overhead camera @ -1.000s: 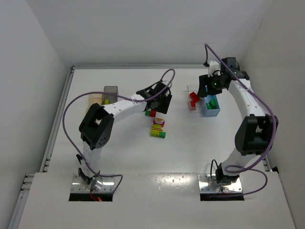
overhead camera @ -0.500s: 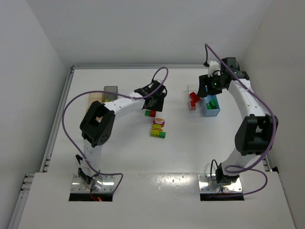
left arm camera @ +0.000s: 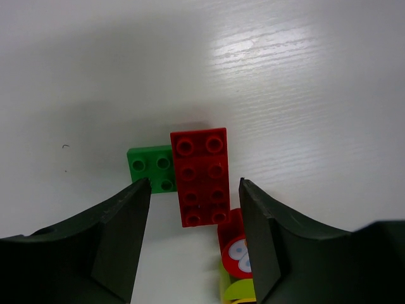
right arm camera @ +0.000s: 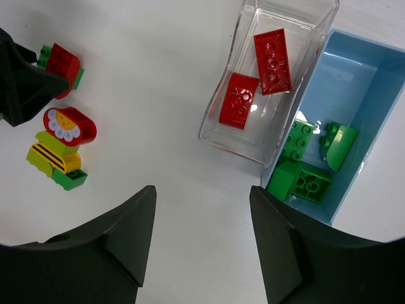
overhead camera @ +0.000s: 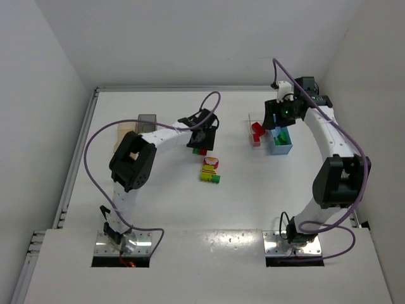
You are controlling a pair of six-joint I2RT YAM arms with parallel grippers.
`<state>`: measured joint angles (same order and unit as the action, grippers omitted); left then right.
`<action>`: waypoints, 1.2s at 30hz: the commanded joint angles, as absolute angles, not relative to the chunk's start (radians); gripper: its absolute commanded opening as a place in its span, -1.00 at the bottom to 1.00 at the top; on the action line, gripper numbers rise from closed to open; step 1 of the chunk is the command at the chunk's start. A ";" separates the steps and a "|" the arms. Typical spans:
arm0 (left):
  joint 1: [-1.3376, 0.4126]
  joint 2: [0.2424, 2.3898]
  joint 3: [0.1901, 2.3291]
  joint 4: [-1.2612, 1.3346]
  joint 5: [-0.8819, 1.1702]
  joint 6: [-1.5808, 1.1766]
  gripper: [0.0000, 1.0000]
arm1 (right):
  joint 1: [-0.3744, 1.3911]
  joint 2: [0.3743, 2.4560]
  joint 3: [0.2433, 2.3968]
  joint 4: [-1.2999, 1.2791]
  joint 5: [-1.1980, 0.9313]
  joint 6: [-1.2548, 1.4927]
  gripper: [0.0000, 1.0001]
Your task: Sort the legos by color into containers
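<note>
A red brick sits on top of a green brick, which sticks out on its left side. My left gripper hangs open just above them, its fingers apart on either side of the red brick's near end; in the top view it sits over that pair. Close by lies a multicoloured cluster with a red flower piece. My right gripper is open and empty, high beside the clear bin holding two red bricks and the light blue bin holding green bricks.
An orange bin and a dark grey bin stand at the back left, behind the left arm's forearm. The clear bin and blue bin stand side by side at the back right. White walls close in on the table.
The left gripper has shifted left and now stands over the red and green pair. The right arm has not moved.
</note>
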<state>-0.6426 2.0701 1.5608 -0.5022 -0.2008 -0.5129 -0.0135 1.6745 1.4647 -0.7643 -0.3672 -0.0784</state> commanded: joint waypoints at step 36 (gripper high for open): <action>-0.219 1.898 1.157 1.025 1.190 -1.537 -1.00 | 0.256 1.664 1.308 -0.149 -0.733 -0.031 0.28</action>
<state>-0.2043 1.9137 1.1568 0.7769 1.0996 -1.3769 0.2237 1.6527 1.2835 -0.3412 -0.7513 -0.0620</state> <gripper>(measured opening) 0.400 0.636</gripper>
